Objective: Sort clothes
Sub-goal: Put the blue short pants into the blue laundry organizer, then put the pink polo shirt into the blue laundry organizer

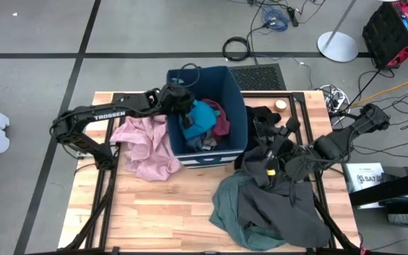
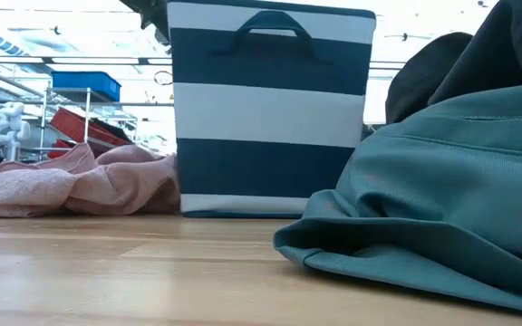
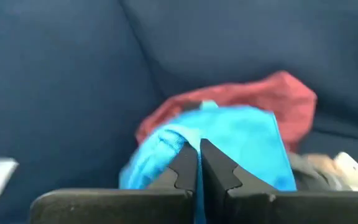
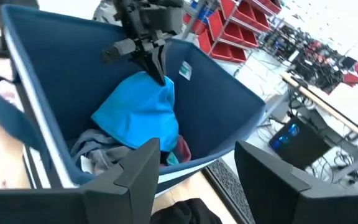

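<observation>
"TROSSEN" read on left arm [image 1: 108, 113]. Left gripper [image 3: 197, 163] pinched on bright-blue piece [image 4: 138, 112] inside navy bin [image 1: 236, 106]; right gripper [image 4: 194, 165] wide, empty. Red piece [image 3: 278, 99] plain from left wrist and high views.

Navy-white striped bin [image 2: 270, 109]; bright-blue piece [image 4: 138, 112]; dusty-pink garment [image 1: 144, 145]; grey-green garment [image 2: 442, 199].

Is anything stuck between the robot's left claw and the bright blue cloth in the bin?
No. The left gripper is shut right on the blue cloth, with nothing between them. It is inside the navy bin, above a red piece and grey clothes. The right gripper waits open nearby.
</observation>
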